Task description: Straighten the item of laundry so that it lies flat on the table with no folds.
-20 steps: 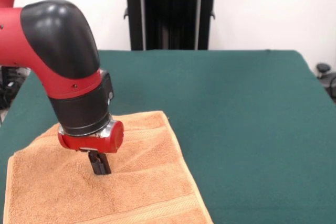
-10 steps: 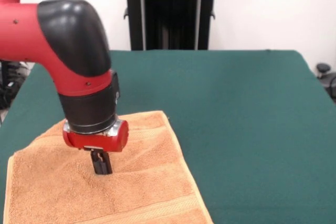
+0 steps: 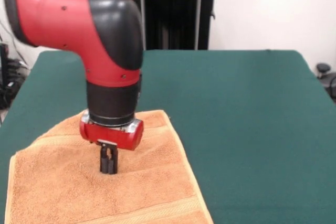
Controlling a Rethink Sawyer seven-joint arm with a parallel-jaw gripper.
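Green table, towel under shut tool

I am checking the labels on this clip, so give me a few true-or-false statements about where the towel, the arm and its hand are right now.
1. The towel lies near the picture's lower left corner of the table. True.
2. The hand points down over the towel. True.
3. The hand is over bare green felt, well away from the towel. False: its tips are at the towel's surface, toward the cloth's middle.
4. The towel is blue. False: it is orange-tan, with a woven band near its near edge.
5. The right half of the table holds a second cloth. False: only green felt shows there.
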